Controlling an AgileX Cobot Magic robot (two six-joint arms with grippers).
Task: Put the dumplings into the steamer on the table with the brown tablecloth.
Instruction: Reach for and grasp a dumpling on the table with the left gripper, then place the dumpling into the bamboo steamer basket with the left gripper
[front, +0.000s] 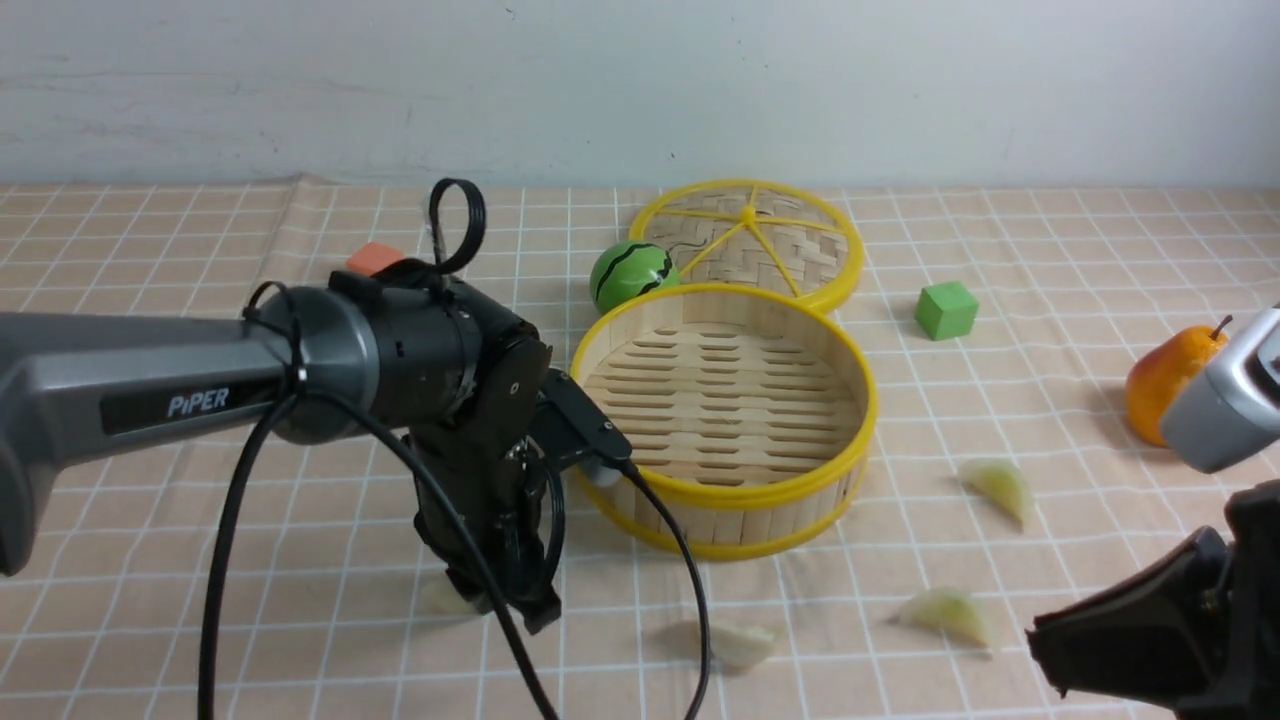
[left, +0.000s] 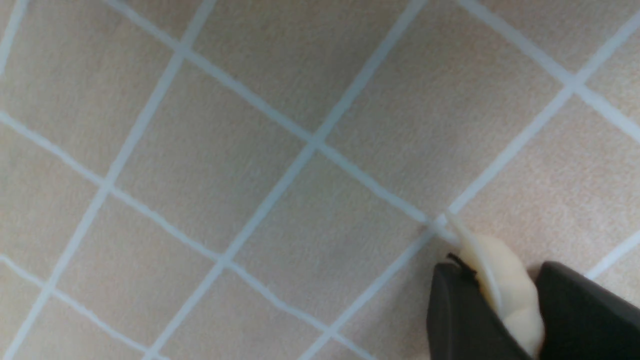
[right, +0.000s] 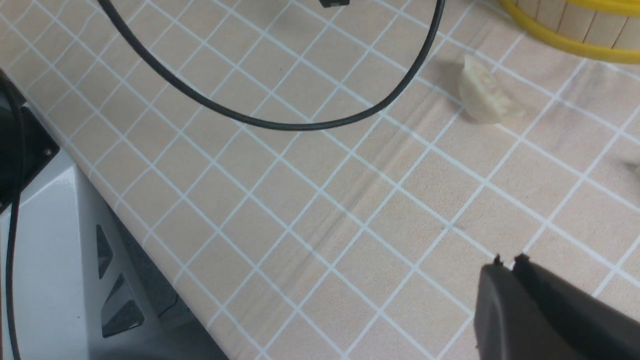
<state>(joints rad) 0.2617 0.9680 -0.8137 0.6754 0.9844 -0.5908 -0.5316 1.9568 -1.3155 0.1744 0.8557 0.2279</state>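
Observation:
The steamer (front: 858, 400) stands empty mid-table on the brown tablecloth (front: 200, 630). My left gripper (front: 505, 605) points straight down in front of the steamer's left side. In the left wrist view the left gripper (left: 500, 272) is shut on a cream-white dumpling (left: 492, 260) that rests on the cloth; the same dumpling (front: 443, 597) peeks out beside the fingers. A second cream-white dumpling (front: 740, 643) (right: 485, 92) lies in front of the steamer. Two pale green dumplings (front: 1000, 488) (front: 950, 615) lie to its right. My right gripper (right: 507, 260) hovers shut and empty at the front right.
The flat woven lid (front: 750, 240) lies behind the steamer, with a watermelon ball (front: 630, 275) beside it. A green cube (front: 945, 310), an orange block (front: 372, 257) and a pear (front: 1165, 380) sit further out. The left arm's black cable (right: 300, 125) hangs over the cloth near the table's front edge.

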